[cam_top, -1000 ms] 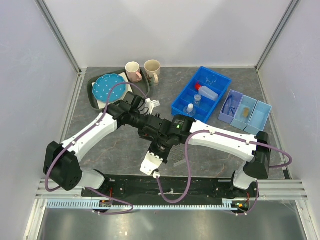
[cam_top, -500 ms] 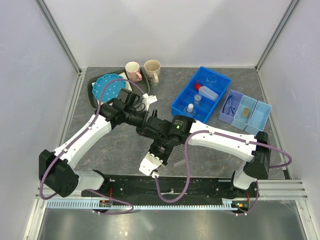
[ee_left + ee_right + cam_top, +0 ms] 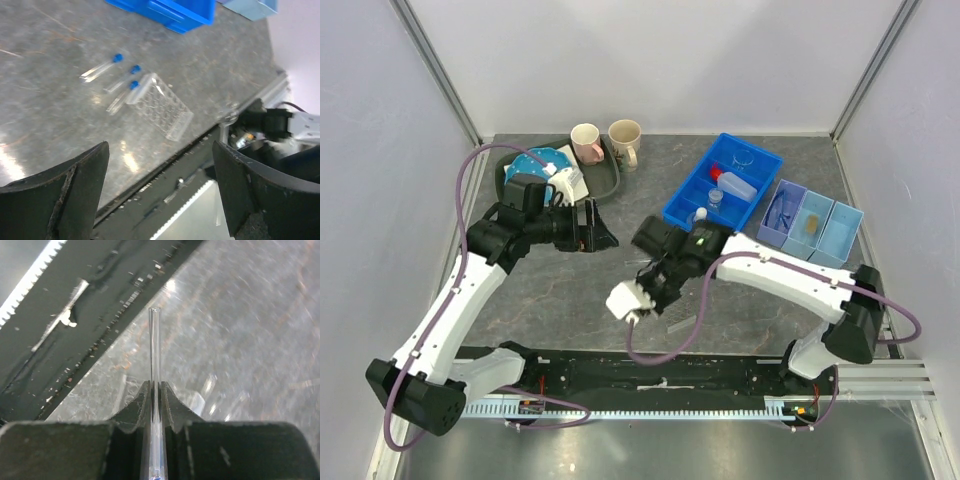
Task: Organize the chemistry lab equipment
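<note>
Handoff looks finished

Right claw is clamped on a thin clear tube, which sticks straight out from between its fingers. The left claw has spread wide and swung back to the left, so the tube now rests with the right arm alone and likely wants racking next. Three blue-capped clear tubes lie loose on the grey mottled table, just beside the clear plastic tube rack, ahead of the left claw and well apart from it

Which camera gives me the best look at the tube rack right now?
Left wrist: the rack lies whole, unblocked and close on the table. Top view gives only a faint clear patch. Right wrist shows its end effector shut on a tube; rack not discernible.
</note>
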`<state>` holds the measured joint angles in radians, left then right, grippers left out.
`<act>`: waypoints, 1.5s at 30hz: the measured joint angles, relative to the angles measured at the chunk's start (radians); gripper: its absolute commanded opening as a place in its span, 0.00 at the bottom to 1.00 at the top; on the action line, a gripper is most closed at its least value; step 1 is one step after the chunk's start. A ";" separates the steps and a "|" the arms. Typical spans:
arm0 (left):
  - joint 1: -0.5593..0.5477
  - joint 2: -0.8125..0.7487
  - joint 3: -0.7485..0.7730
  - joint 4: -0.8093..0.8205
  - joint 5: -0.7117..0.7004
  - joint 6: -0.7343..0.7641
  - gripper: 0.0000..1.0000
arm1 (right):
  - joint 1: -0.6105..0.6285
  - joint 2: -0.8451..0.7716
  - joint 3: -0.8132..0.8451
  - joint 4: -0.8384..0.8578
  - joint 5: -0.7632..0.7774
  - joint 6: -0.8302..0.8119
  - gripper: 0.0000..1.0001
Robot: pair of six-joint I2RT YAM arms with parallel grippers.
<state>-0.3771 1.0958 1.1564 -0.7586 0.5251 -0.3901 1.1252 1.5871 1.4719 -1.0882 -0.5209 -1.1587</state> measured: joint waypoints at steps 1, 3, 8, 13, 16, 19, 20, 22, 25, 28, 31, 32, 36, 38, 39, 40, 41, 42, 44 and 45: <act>0.000 -0.008 -0.001 -0.001 -0.038 0.005 0.90 | -0.033 -0.014 -0.002 0.011 -0.010 0.021 0.11; 0.000 -0.023 -0.011 -0.001 -0.123 0.025 0.90 | -0.129 -0.049 -0.005 0.037 -0.034 0.065 0.12; 0.000 -0.083 -0.086 -0.004 -0.325 0.081 0.91 | -0.452 -0.150 -0.026 0.134 -0.054 0.193 0.14; 0.001 -0.163 -0.180 0.011 -0.439 0.128 0.91 | -0.804 -0.250 -0.095 0.269 -0.060 0.362 0.16; 0.001 -0.183 -0.229 0.038 -0.449 0.142 0.91 | -1.009 -0.290 -0.145 0.350 -0.074 0.467 0.17; 0.001 -0.183 -0.268 0.067 -0.448 0.149 0.91 | -1.239 -0.303 -0.193 0.435 -0.107 0.588 0.17; 0.001 -0.183 -0.281 0.075 -0.447 0.151 0.91 | -1.321 -0.300 -0.206 0.462 -0.117 0.627 0.17; 0.001 -0.183 -0.305 0.093 -0.444 0.153 0.91 | -1.437 -0.287 -0.221 0.504 -0.132 0.690 0.17; 0.001 -0.183 -0.340 0.118 -0.438 0.154 0.91 | -1.572 -0.237 -0.222 0.564 -0.138 0.774 0.17; 0.001 -0.187 -0.360 0.126 -0.434 0.156 0.91 | -1.625 -0.179 -0.222 0.611 -0.125 0.835 0.18; 0.001 -0.201 -0.362 0.136 -0.423 0.158 0.91 | -1.655 -0.138 -0.227 0.654 -0.099 0.883 0.18; 0.001 -0.206 -0.362 0.140 -0.419 0.158 0.91 | -1.663 -0.127 -0.229 0.667 -0.088 0.898 0.18; 0.001 -0.222 -0.362 0.151 -0.413 0.163 0.91 | -1.697 -0.098 -0.243 0.711 -0.046 0.937 0.19; 0.001 -0.221 -0.362 0.154 -0.410 0.164 0.91 | -1.709 -0.089 -0.258 0.730 -0.027 0.949 0.19; 0.001 -0.221 -0.362 0.155 -0.410 0.165 0.91 | -1.713 -0.085 -0.266 0.738 -0.021 0.953 0.20; 0.001 -0.221 -0.362 0.156 -0.409 0.166 0.91 | -1.718 -0.079 -0.277 0.748 -0.011 0.958 0.19; 0.001 -0.220 -0.362 0.156 -0.409 0.167 0.91 | -1.720 -0.073 -0.288 0.757 -0.002 0.959 0.20; 0.001 -0.220 -0.362 0.156 -0.409 0.168 0.91 | -1.722 -0.068 -0.296 0.763 0.005 0.962 0.20; 0.001 -0.220 -0.362 0.156 -0.409 0.168 0.91 | -1.723 -0.055 -0.313 0.780 0.024 0.965 0.20; 0.001 -0.220 -0.362 0.156 -0.409 0.168 0.91 | -1.723 -0.047 -0.318 0.789 0.031 0.969 0.20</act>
<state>-0.3763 0.8757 0.7948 -0.6025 0.1165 -0.2218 -0.5976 1.5406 1.1542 -0.2996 -0.4896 -0.1902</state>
